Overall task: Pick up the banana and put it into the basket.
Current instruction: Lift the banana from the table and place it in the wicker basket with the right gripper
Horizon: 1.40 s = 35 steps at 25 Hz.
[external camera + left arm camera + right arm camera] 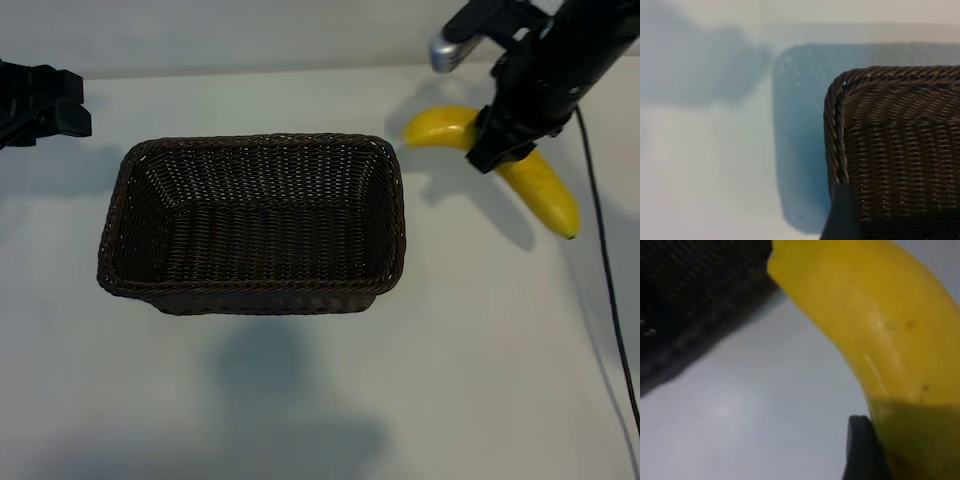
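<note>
Left pincer [75, 105]: sitting idle at the far left edge of the exterior view, beside the upper left corner of the basket and apart from it; its fingers are standing spread with nothing between them.
Left wrist view: looking down on one rounded corner of the basket [840, 130], with the dark tip of one finger [842, 215] showing just over the braided rim.
Basket [255, 290]: resting on the counter, left of centre; dark brown woven wicker, rectangular with rounded corners and sloping sides, showing only its woven floor inside.
Counter [480, 380]: a pale, plain surface carrying the basket, with soft shadows lying under the basket and the arms.
Banana [545, 190]: hanging in the air to the right of the basket's upper right corner, outside the rim; bright yellow and curved, one end pointing toward the basket and the other pointing down and to the right.
Right pincer [500, 145]: reaching down at the upper right and pinching the banana around its middle, so that both yellow ends are sticking out on either side of the black fingers.
Right wrist view: the banana [880, 330] is filling the right part of the view, with one dark finger [862, 450] pressing against its skin and the basket's wicker wall [695, 310] lying close behind.
Cable [608, 290]: a thin black line trailing down the right edge of the counter.
</note>
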Each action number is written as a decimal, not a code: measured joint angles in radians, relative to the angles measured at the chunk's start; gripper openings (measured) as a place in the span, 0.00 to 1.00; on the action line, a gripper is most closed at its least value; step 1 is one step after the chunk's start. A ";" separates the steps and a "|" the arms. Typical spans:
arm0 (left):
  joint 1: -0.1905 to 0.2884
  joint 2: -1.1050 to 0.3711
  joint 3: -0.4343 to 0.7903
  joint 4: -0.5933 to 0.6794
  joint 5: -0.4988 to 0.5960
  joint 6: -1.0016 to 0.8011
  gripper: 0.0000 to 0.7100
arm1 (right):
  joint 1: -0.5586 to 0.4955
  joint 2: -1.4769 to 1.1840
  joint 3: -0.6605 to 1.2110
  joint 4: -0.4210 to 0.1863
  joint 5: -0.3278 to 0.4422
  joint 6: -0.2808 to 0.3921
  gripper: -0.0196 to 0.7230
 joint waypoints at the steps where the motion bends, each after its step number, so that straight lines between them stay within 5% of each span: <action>1: 0.000 0.000 0.000 0.000 0.000 0.000 0.83 | 0.013 0.000 0.000 0.000 -0.001 0.004 0.58; 21: 0.000 0.000 0.000 -0.026 0.000 0.024 0.83 | 0.171 0.000 -0.041 0.007 -0.011 0.136 0.58; 35: 0.000 0.000 0.000 -0.045 0.005 0.026 0.83 | 0.327 0.144 -0.207 0.025 0.052 0.158 0.58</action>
